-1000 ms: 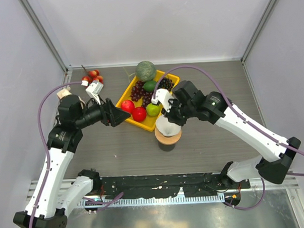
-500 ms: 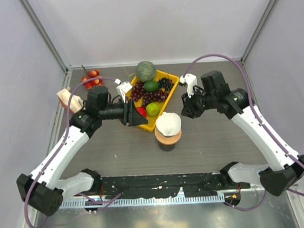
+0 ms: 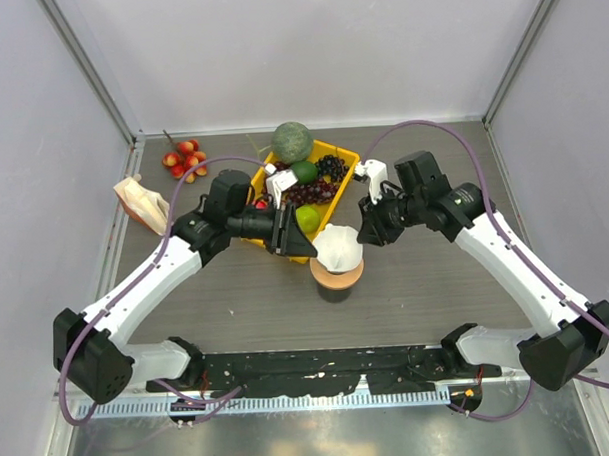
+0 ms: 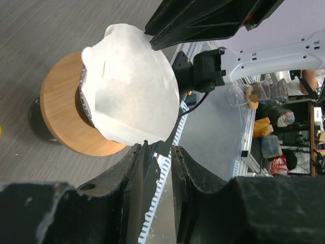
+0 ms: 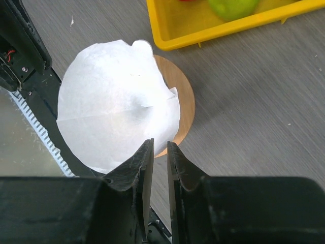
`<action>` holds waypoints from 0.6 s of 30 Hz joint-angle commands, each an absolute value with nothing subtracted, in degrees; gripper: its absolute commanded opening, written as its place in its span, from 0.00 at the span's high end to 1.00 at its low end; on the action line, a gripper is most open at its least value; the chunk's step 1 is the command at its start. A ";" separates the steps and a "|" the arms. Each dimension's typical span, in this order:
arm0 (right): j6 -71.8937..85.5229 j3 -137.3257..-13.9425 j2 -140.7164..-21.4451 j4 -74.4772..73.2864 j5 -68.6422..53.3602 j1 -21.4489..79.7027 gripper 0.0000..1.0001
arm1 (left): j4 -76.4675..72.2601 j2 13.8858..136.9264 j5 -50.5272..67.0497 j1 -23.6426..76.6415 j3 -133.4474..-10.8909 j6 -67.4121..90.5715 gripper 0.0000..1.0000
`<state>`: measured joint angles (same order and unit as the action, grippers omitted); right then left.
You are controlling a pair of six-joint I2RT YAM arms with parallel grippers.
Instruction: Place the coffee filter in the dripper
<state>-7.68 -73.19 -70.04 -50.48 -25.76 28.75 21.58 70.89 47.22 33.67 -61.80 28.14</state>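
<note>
1. Grey wood-grain worktop [image 3: 427, 294] fills the white-walled bay, and a yellow tray [image 5: 172, 30] of fruit lies just behind the brewing stand.
2. The coffee filter [image 3: 337, 247] stands opened into a cone on the wooden ring [image 3: 337, 278], which caps a dark cup [image 4: 38, 122]. Its paper rides high and lopsided above the ring, so I judge it placed but not fully seated. I cannot make out the dripper under the paper.
3. Both arms flank the filter from opposite sides. I read that as bracketing the paper so it can be nudged square and pressed down.
4. My left hand [image 4: 160, 146] reaches in high above the tray's near edge, pointing right at the filter. Its fingers are a narrow slit apart with nothing between them. The tips sit just beside the paper's edge, and I cannot tell whether they touch it.
5. My right hand [image 5: 160, 143] mirrors this from the other side, elbow bent and wrist angled in. It is barely parted and empty, with its tips at the filter's rim.
</note>
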 commanded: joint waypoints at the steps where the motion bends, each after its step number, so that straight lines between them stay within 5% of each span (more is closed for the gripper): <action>1: -6.33 -71.81 -69.70 -47.55 -27.60 28.56 0.77 | 18.54 72.42 49.31 34.63 -61.79 28.48 0.68; 18: -6.86 -71.54 -69.26 -48.87 -29.44 28.56 0.76 | 20.30 74.97 49.48 34.72 -60.82 27.16 0.68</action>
